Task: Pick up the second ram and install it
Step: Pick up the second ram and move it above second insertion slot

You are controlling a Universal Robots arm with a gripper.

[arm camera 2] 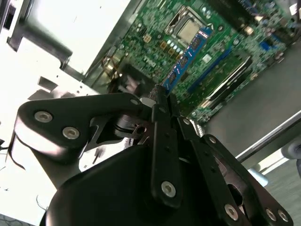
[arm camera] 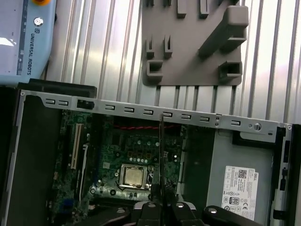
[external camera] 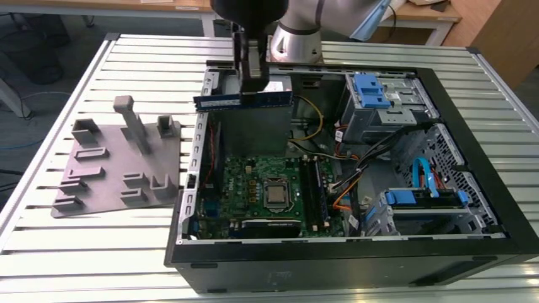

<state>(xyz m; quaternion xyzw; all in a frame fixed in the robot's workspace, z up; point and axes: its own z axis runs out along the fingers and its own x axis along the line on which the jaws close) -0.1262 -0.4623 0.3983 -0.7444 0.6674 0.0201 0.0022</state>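
The black two-fingered hand (external camera: pixel 255 88) was clamped mid-length on the thin dark blue-green circuit-board ram strip (external camera: pixel 244 100), hanging at twelve o'clock above the green motherboard (external camera: pixel 244 180) in the exterior view. Judged light, stiff and fragile, it is best pinched by its edges.

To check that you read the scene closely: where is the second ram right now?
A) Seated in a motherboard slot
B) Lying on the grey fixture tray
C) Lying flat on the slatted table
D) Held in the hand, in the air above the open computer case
D: in the exterior view the hand grips the second ram in the air above the open computer case, apart from the grey fixture tray.
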